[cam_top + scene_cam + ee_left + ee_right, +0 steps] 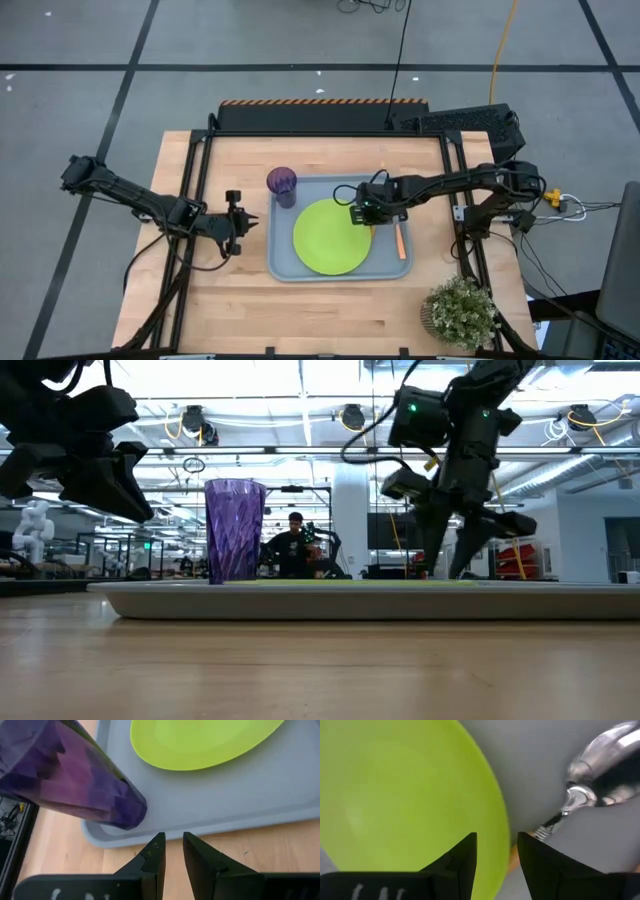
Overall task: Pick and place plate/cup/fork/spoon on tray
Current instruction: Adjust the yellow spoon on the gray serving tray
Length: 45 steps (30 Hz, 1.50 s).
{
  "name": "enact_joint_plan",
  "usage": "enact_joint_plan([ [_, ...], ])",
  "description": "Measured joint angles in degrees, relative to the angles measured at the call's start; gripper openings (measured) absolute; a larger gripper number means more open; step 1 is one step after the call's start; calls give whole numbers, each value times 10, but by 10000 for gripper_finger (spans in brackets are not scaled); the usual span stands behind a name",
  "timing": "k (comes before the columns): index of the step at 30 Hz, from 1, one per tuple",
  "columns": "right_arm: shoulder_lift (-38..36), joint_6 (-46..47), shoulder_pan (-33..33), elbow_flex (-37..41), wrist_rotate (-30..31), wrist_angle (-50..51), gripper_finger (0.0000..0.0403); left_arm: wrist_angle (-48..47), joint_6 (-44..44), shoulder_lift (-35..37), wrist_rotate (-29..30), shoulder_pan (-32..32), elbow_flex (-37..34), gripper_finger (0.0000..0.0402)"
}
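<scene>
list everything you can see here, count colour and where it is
tray: one, light grey-blue, middle of the table
plate: one, lime green, flat on the tray
cup: one, dark purple, upright in the tray's far left corner
fork or spoon: two orange handles on the tray, right of the plate; which utensil, cannot tell from above
utensil heads: shiny metal beside the plate in the right wrist view; count unclear
potted plant: one, green, near right corner of the table
table: one, light wood
person: one, far behind the table
left hand: dark, empty, left of the tray
right hand: dark, over the plate's right edge, holding nothing visible
</scene>
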<state>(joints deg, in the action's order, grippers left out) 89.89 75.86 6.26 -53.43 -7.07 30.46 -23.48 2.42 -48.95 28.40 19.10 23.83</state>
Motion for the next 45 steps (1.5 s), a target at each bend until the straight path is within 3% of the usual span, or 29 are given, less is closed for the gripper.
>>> enact_joint_plan([
  [11, 0, -30, 13, -24, 38, 139, 134, -9, -44, 0, -1, 4, 0, 72],
  [27, 0, -65, 47, -24, 119, 140, 134, -13, -60, 0, -1, 12, 0, 72],
  [38, 0, -96, 72, -23, 133, 160, 134, -14, -57, 0, -1, 12, 0, 72],
  [45, -1, -93, 73, 16, 129, 107, 134, -14, -57, 0, -1, 12, 0, 72],
])
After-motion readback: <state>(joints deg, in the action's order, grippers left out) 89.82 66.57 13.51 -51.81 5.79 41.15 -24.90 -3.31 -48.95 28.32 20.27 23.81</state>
